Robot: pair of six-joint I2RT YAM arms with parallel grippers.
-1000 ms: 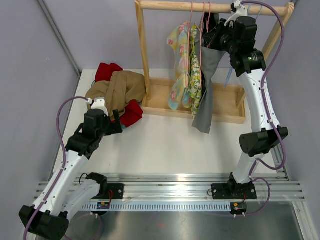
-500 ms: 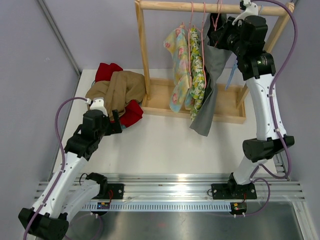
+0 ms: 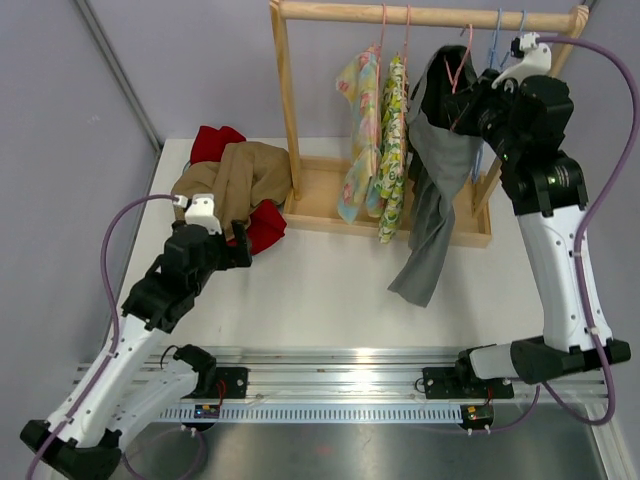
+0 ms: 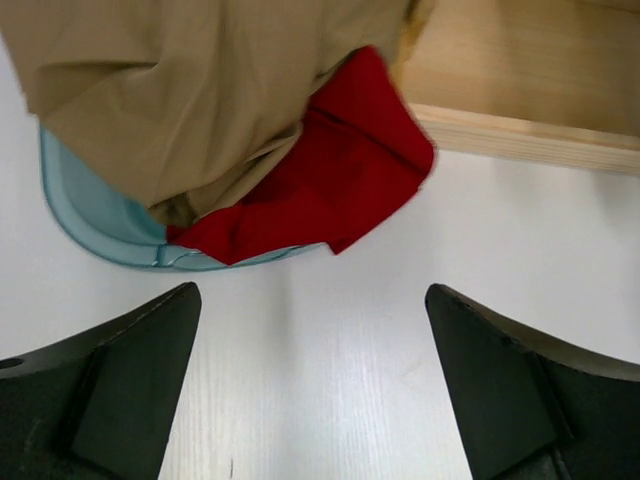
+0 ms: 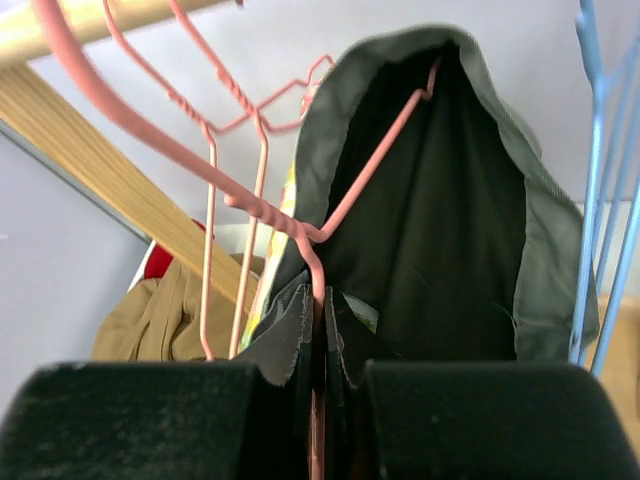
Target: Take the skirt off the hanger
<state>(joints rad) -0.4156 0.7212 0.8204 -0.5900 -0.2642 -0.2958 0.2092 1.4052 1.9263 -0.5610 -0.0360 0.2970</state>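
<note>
The grey skirt (image 3: 435, 190) drapes from a pink hanger (image 3: 455, 68) before the rack's right end, its hem hanging over the table (image 3: 330, 290). The right gripper (image 5: 322, 370) is pinched tight on the hanger's wire, with skirt cloth bunched against it, and the hook sits below the rail (image 3: 430, 16). The left gripper (image 4: 312, 380) hovers wide open and empty near a tan-and-red clothes pile (image 3: 235, 180)

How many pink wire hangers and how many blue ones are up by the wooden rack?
Pink hangers: 3
Blue hangers: 2
Total: 5
</note>
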